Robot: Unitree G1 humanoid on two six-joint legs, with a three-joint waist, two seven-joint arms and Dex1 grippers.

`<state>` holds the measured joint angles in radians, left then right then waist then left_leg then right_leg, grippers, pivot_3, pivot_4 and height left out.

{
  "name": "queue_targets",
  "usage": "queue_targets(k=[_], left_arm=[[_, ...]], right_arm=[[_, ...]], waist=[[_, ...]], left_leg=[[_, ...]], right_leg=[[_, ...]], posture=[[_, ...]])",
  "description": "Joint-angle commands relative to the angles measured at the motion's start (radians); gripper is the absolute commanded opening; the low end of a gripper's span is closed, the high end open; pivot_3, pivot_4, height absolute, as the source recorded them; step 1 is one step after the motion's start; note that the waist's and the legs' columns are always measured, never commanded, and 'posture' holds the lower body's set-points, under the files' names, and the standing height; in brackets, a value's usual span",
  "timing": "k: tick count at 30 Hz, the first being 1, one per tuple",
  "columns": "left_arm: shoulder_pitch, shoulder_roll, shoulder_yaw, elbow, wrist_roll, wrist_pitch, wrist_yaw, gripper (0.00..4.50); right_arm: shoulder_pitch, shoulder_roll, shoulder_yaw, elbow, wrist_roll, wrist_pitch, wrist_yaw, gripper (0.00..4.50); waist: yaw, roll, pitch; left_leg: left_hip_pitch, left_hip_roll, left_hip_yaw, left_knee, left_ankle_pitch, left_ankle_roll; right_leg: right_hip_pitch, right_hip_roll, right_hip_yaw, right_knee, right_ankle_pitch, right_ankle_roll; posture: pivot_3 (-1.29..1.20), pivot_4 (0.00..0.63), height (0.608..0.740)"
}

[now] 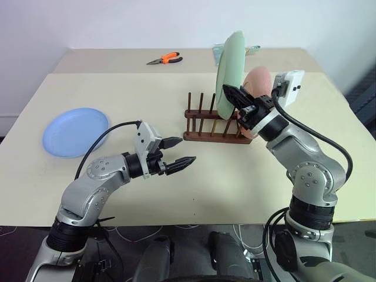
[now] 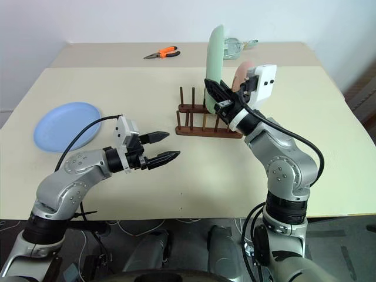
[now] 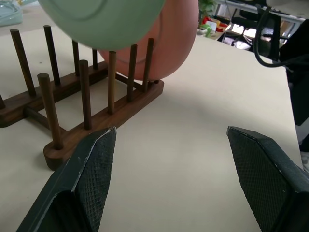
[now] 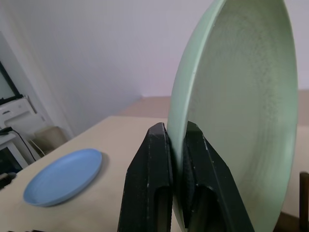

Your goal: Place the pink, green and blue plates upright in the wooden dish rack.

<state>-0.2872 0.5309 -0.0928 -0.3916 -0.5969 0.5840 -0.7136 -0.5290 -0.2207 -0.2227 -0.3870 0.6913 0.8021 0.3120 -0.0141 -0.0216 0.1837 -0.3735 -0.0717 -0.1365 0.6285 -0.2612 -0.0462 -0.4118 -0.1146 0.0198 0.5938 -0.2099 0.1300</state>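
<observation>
Left gripper [image 1: 179,151]: nearest of all, fingers spread wide, nothing between them, aimed level toward the rack from its open side, well short of it.
Table [image 1: 235,188]: one beige top, a second beige top butted behind it.
Plates, count: three, one of each colour.
Blue plate [image 1: 75,131]: flat on the table at the robot's left, well apart from the rack and both grippers.
Wooden dish rack [image 1: 211,123]: one, dark brown, two rails of upright pegs, mid-table.
Right gripper [image 4: 176,159]: clamped tight on the rim of the green plate, fingers on either face.
Green plate [image 2: 215,56]: upright on edge, raised over the rack's pegs, just beside the pink plate.
Pink plate [image 3: 169,43]: upright in the rack's end slots, right side.
Pliers [image 1: 165,59]: one pair, orange handles, on the far top.
</observation>
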Motion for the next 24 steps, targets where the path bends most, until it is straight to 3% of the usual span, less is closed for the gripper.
queue_targets(k=[1, 2, 5, 7, 10, 16, 19, 22, 24], left_arm=[[0.003, 0.000, 0.010, -0.038, 0.007, -0.001, 0.003, 3.75], [0.004, 0.000, 0.010, -0.039, 0.006, 0.000, 0.003, 3.75], [0.003, -0.003, 0.014, -0.037, -0.001, 0.007, 0.006, 3.82], [0.002, -0.006, 0.017, -0.035, -0.009, 0.014, 0.007, 3.82], [0.004, -0.012, 0.025, -0.033, -0.013, 0.025, 0.016, 4.50], [-0.004, -0.039, 0.075, 0.024, 0.039, -0.029, 0.085, 4.50], [-0.066, -0.114, 0.187, 0.149, 0.129, -0.098, 0.296, 4.50], [-0.155, -0.157, 0.359, 0.293, 0.228, -0.128, 0.597, 4.50], [-0.195, -0.161, 0.453, 0.358, 0.280, -0.122, 0.762, 4.50]], right_arm=[[-0.049, -0.018, 0.012, 0.021, -0.004, -0.022, -0.002, 0.00], [-0.059, -0.016, 0.010, 0.039, -0.005, -0.026, -0.008, 0.00], [-0.078, -0.026, 0.027, 0.070, -0.038, -0.052, -0.009, 1.04], [-0.087, -0.031, 0.036, 0.075, -0.061, -0.073, -0.015, 2.07], [-0.096, -0.066, 0.069, 0.069, -0.140, -0.133, -0.014, 3.62], [-0.106, -0.194, 0.158, 0.052, -0.339, -0.283, 0.018, 3.62], [-0.141, -0.229, 0.153, 0.058, -0.390, -0.329, 0.019, 3.62], [-0.174, -0.295, 0.246, 0.047, -0.493, -0.435, 0.103, 4.42], [-0.191, -0.308, 0.311, 0.042, -0.536, -0.487, 0.149, 4.47]], waist=[[0.000, 0.000, 0.000], [-0.001, 0.000, 0.000], [-0.001, 0.000, 0.000], [-0.001, 0.000, 0.000], [0.000, 0.000, 0.000], [0.000, 0.000, 0.000], [0.002, 0.000, 0.000], [0.000, 0.000, 0.000], [-0.006, -0.001, -0.001]], left_leg=[[0.000, 0.000, 0.000, 0.000, 0.000, 0.000], [0.000, 0.000, 0.000, 0.000, 0.000, 0.000], [0.000, 0.000, 0.000, 0.000, 0.000, 0.000], [0.000, 0.000, 0.000, 0.000, 0.000, 0.000], [0.000, 0.000, 0.000, 0.000, 0.000, 0.000], [0.000, 0.000, 0.000, 0.000, 0.000, 0.000], [0.000, 0.000, 0.000, 0.000, 0.000, 0.000], [0.000, 0.000, 0.000, 0.001, 0.000, 0.000], [0.000, 0.000, 0.000, 0.000, 0.000, 0.000]], right_leg=[[0.000, 0.000, 0.000, 0.000, 0.000, 0.000], [0.000, 0.000, 0.000, 0.000, 0.000, 0.000], [0.000, 0.000, 0.000, 0.000, 0.000, 0.000], [0.000, 0.000, 0.000, 0.000, 0.000, 0.000], [0.000, 0.000, 0.000, 0.000, 0.000, 0.000], [0.000, 0.000, 0.000, 0.000, 0.000, 0.001], [0.000, 0.000, 0.000, 0.000, 0.000, 0.001], [0.000, 0.000, 0.000, 0.000, 0.002, 0.004], [-0.001, 0.001, -0.001, 0.000, 0.001, 0.005]], posture=[[0.00, 0.150, 0.740], [0.00, 0.150, 0.740], [0.00, 0.150, 0.740], [0.00, 0.150, 0.740], [0.00, 0.150, 0.740], [0.00, 0.150, 0.740], [0.00, 0.150, 0.740], [0.00, 0.150, 0.740], [0.00, 0.150, 0.740]])
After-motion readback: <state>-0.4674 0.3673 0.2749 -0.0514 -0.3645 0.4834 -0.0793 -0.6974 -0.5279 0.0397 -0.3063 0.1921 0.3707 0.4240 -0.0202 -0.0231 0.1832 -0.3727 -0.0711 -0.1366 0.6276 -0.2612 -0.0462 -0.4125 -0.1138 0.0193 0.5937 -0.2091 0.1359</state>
